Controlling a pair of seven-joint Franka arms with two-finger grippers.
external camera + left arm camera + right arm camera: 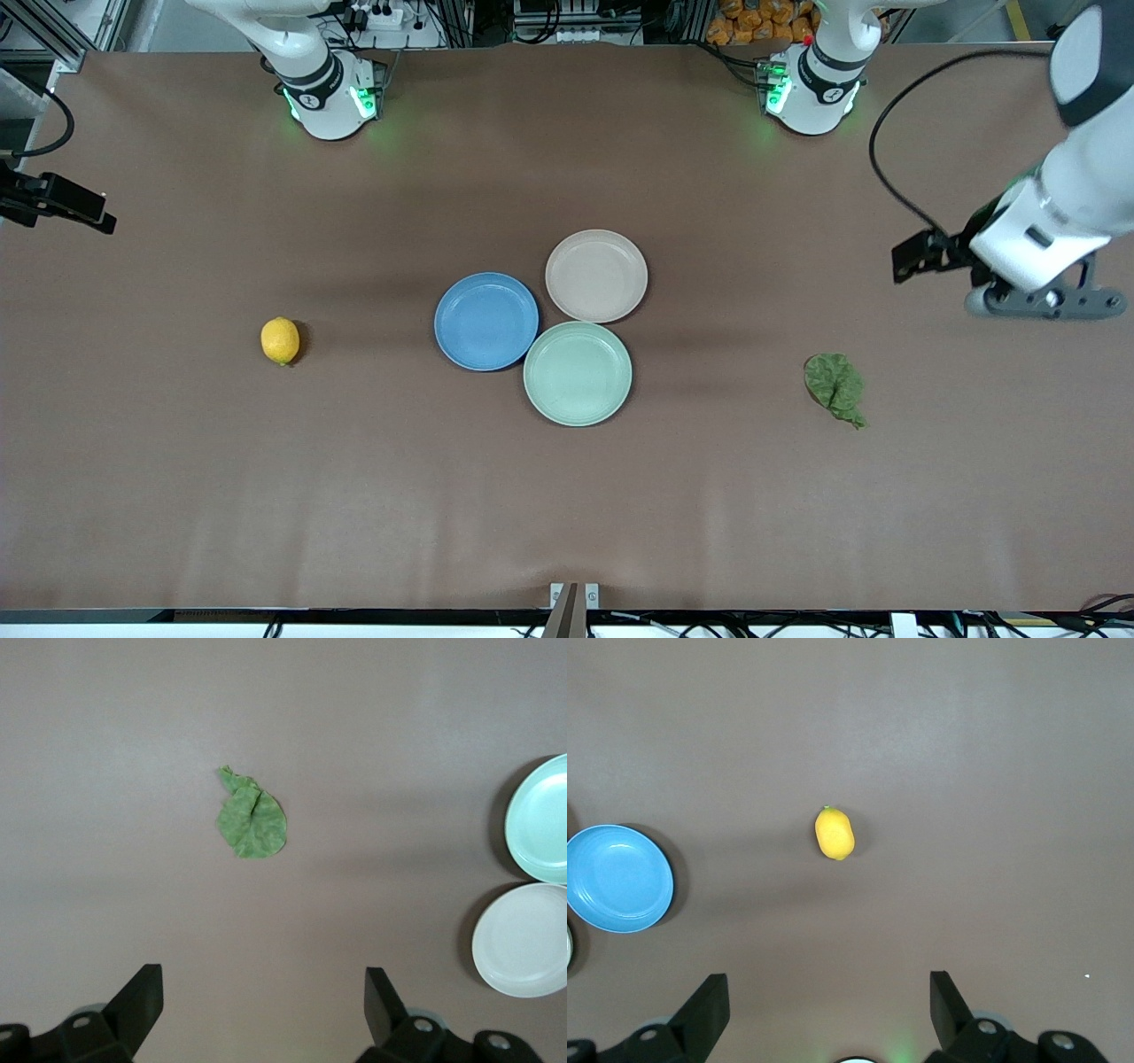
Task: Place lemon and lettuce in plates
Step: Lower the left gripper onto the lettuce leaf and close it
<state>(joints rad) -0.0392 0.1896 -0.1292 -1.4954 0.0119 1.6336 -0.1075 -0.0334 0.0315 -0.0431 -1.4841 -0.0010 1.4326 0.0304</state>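
Both fingers (709, 1010) spread wide only in wrist views.

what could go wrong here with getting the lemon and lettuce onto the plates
1. The lemon is smooth and oval, lying loose on the table; it may roll or squirt out as the open right gripper closes.
2. The lettuce lies flat and thin, so the open left gripper may scrape the table or miss it.
3. The mint plate touches the blue plate and beige plate; a drop could land in it.
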